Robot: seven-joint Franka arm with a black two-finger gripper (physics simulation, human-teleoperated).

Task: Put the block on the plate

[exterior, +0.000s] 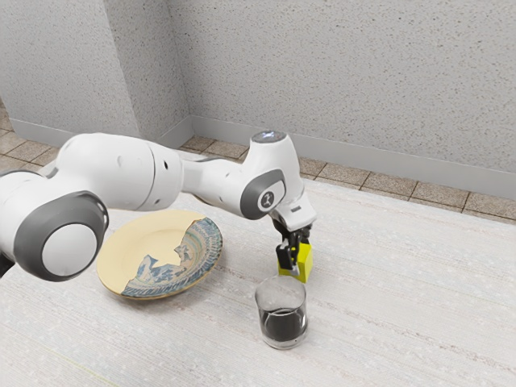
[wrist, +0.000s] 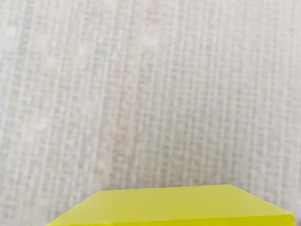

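I can't tell whether my fingers [exterior: 293, 258] grip the yellow block [exterior: 305, 262], so lifting could drop it, and a low near-side swing could topple the tumbler [exterior: 282, 323].

I work in a plain indoor room, its kind uncertain, though the tableware gives it a home dining look. Speckled grey walls [exterior: 339, 72] meet at a corner above a pale skirting board [exterior: 387, 167] and a brown tiled floor [exterior: 387, 184]. My whitish, woven-looking surface [exterior: 419, 298] carries a patterned plate [exterior: 129, 246] and a glass [exterior: 282, 321] of dark liquid.
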